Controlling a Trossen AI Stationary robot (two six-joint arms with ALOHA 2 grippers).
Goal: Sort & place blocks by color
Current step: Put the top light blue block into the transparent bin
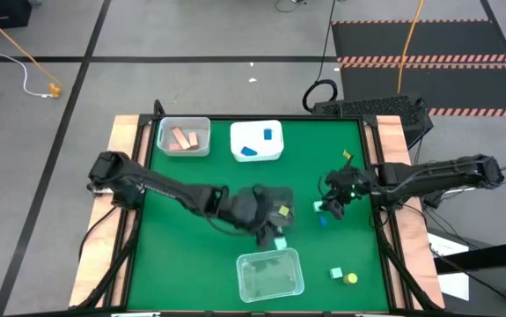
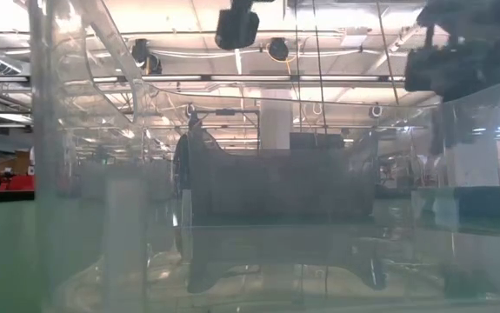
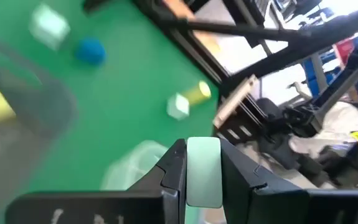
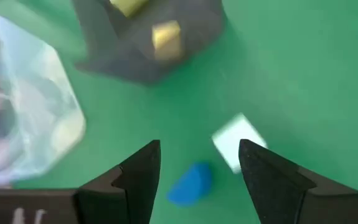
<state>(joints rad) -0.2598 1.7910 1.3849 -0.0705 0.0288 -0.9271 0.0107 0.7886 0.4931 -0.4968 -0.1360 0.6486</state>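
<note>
Left gripper (image 3: 203,171) over the middle of the green table (image 1: 200,167), just above the clear tray (image 1: 270,275) at the near edge; fingers (image 3: 174,171) clamped on one mint green block (image 3: 203,169), upright between them and filling the gap. Beyond those fingertips, on the table: one pale mint cube (image 3: 178,106) touching one yellow cylinder (image 3: 198,93); farther off, one blue rounded piece (image 3: 91,51) beside one pale block (image 3: 49,26).

Right gripper (image 4: 198,165) low over the table's right part; fingers (image 4: 138,171) spread apart, holding nothing. Just ahead of the gap between them lay one blue rounded block (image 4: 190,183); close against the inner side of the other finger sat one pale mint block (image 4: 236,148), contact not clear. Farther ahead of the fingertips: one dark tray (image 4: 150,40) with two yellow blocks (image 4: 165,37) in it.

Counted from above, four trays: one clear tray at the far edge (image 1: 183,137) with three salmon blocks (image 1: 180,139); one white tray (image 1: 256,141) beside it with two blue pieces (image 1: 267,136); the dark tray, partly hidden under the left arm; the clear tray at the near edge, contents not readable. Loose near the front right corner: one mint cube and one yellow cylinder, side by side.

Low view blocked by a clear tray wall; nothing countable there.
</note>
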